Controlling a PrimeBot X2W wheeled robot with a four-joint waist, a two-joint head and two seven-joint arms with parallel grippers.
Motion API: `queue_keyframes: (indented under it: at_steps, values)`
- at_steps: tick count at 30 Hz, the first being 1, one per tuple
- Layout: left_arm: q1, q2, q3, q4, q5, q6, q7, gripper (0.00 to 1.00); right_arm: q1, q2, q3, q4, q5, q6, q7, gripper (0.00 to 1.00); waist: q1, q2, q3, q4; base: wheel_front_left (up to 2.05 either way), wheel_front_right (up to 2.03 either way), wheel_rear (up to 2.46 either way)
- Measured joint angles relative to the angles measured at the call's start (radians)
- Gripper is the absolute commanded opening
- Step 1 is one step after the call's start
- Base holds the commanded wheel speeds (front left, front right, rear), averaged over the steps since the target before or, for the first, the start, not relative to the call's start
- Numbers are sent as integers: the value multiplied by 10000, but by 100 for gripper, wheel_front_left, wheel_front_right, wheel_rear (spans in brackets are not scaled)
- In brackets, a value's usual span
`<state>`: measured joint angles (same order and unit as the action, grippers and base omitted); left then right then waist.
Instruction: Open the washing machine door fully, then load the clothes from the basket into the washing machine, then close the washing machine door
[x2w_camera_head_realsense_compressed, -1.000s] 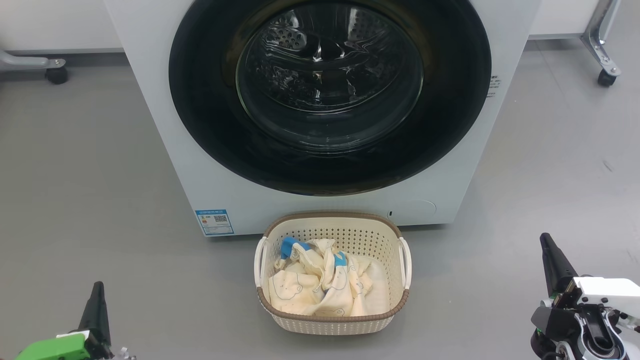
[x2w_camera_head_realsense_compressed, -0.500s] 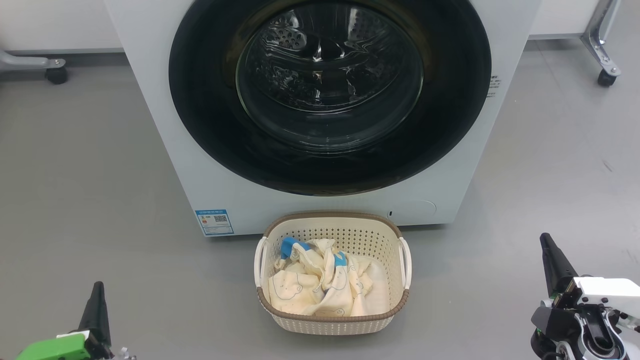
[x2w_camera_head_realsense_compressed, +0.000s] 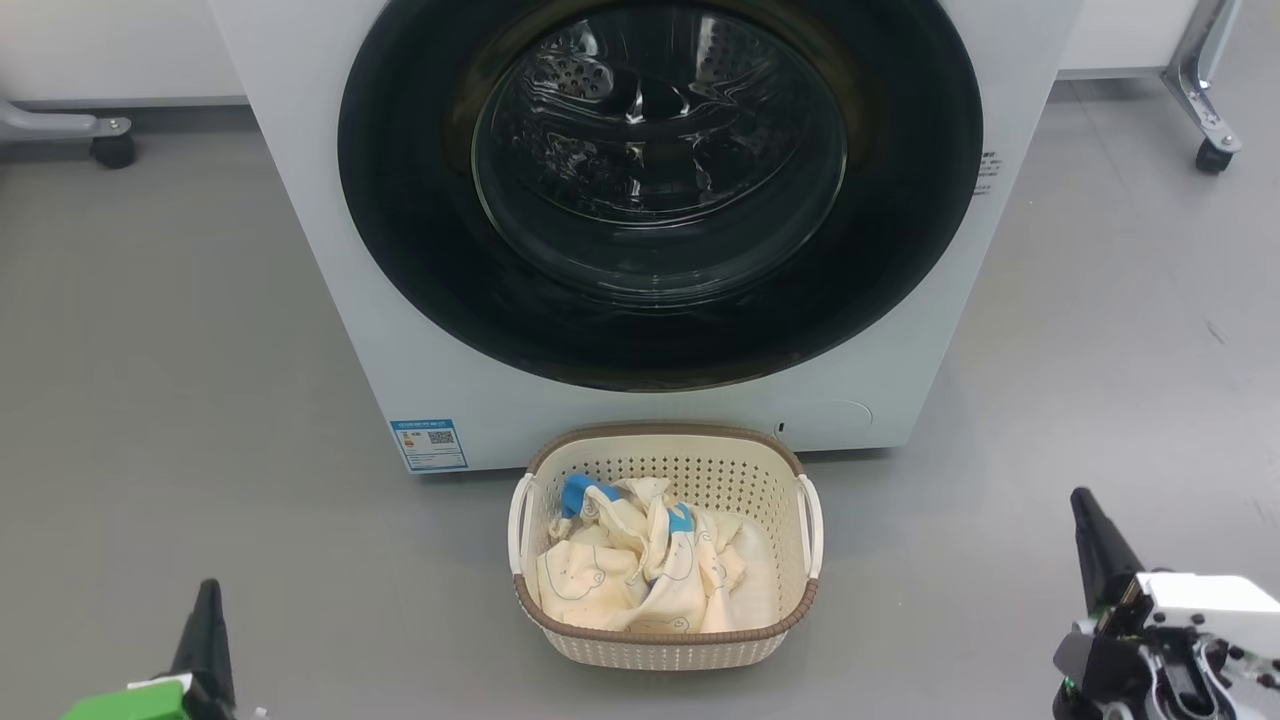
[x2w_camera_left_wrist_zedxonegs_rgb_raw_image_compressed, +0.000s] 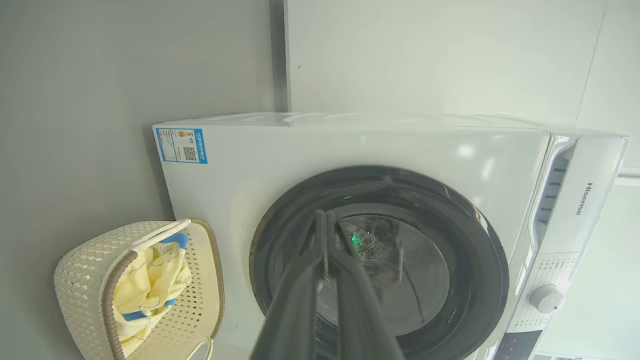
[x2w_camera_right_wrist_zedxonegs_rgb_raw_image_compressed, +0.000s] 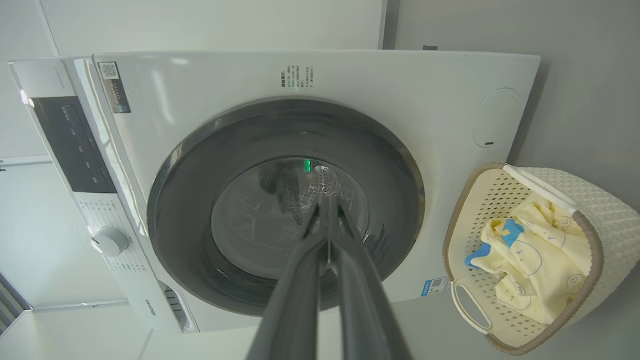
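Observation:
The white washing machine (x2w_camera_head_realsense_compressed: 310, 250) stands ahead with its round black-rimmed door (x2w_camera_head_realsense_compressed: 900, 240) closed against its front. On the floor just before it sits the cream basket (x2w_camera_head_realsense_compressed: 665, 645) with cream, blue-trimmed clothes (x2w_camera_head_realsense_compressed: 640, 570) piled inside. My left gripper (x2w_camera_head_realsense_compressed: 208, 590) is low at the left, well short of the basket, fingers together and empty. My right gripper (x2w_camera_head_realsense_compressed: 1080, 500) is low at the right, also shut and empty. The left wrist view has the left gripper (x2w_camera_left_wrist_zedxonegs_rgb_raw_image_compressed: 325, 215) before the door (x2w_camera_left_wrist_zedxonegs_rgb_raw_image_compressed: 475, 260), with the basket (x2w_camera_left_wrist_zedxonegs_rgb_raw_image_compressed: 80, 280) at the side. The right wrist view shows the right gripper (x2w_camera_right_wrist_zedxonegs_rgb_raw_image_compressed: 327, 200), door (x2w_camera_right_wrist_zedxonegs_rgb_raw_image_compressed: 190, 200), basket (x2w_camera_right_wrist_zedxonegs_rgb_raw_image_compressed: 595, 240) and clothes (x2w_camera_right_wrist_zedxonegs_rgb_raw_image_compressed: 540, 255).
Grey floor (x2w_camera_head_realsense_compressed: 150, 400) spreads to both sides of the machine. A wheeled metal frame leg (x2w_camera_head_realsense_compressed: 1210, 120) stands at the far right, and another caster (x2w_camera_head_realsense_compressed: 112, 150) at the far left. A control knob (x2w_camera_right_wrist_zedxonegs_rgb_raw_image_compressed: 110, 241) sits on the machine's panel.
Both grippers have dropped slightly lower in the head view. The washing machine, its door and the basket have not moved.

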<state>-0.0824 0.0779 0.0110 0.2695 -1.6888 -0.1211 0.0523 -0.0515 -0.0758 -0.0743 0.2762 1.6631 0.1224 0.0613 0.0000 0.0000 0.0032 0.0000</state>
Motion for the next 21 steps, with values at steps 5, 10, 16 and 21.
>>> queue_keyframes:
  at_steps: [5, 10, 16, 21]
  values:
    - [320, -330, -107, 495, -2, 4, -2, 100, 511, 303, 58, 489, 0, -2, 0, 100, 0, 0, 0, -2, 0, 0, 0]
    - [367, -370, -178, 516, 0, 4, -13, 100, 584, 339, 50, 489, -4, -2, -88, 100, 0, 0, 19, -8, 0, 0, 0]
    - [362, -370, -320, 499, 15, 4, -134, 100, 584, 337, 48, 374, -115, -2, -232, 100, 0, 0, 27, -8, 0, 0, 0]
    - [356, -370, -466, 468, 88, 4, -267, 100, 584, 334, 56, 247, -291, -2, -418, 100, 0, 0, 20, -7, 0, 0, 0]
